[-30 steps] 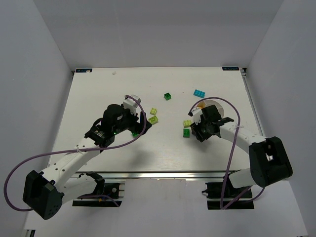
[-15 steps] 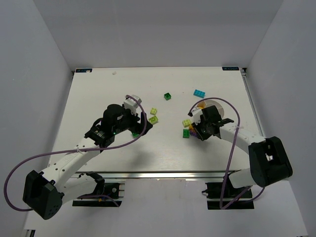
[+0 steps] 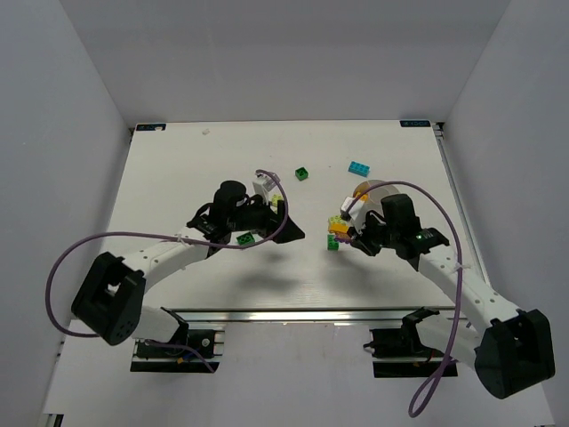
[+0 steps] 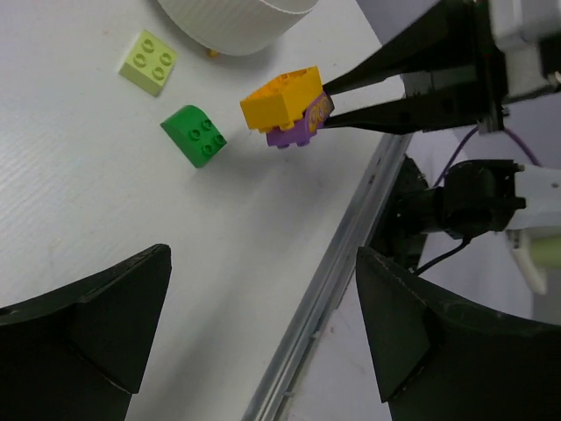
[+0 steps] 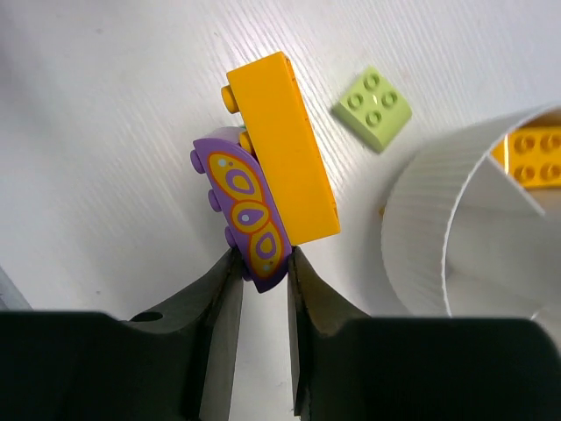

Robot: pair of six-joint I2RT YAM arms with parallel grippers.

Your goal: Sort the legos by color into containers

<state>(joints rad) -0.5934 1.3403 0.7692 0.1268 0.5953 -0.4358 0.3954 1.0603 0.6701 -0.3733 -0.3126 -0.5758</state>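
Right gripper (image 5: 260, 263) clamped on purple brick (image 5: 245, 210), orange brick (image 5: 282, 145) stuck to it, held off the table (image 5: 105, 132) just beside white bowl (image 5: 421, 219); second orange brick (image 5: 530, 153) in a compartment; lime brick (image 5: 372, 107) near bowl; green brick (image 4: 195, 133) on table; left gripper (image 4: 263, 324) spread wide, holding nothing.

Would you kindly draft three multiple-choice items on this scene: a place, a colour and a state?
1. The lime brick in the right wrist view lies: A on the table beside the bowl; B inside it; C atop a green brick.
2. The brick stuck to the purple brick is: A cyan; B green; C orange.
3. The left claw is: A shut on a brick; B open, empty; C out of view.
Key: A, it lies outside the bowl's wall; C, the orange brick clings to it; B, fingers spread, nothing between.
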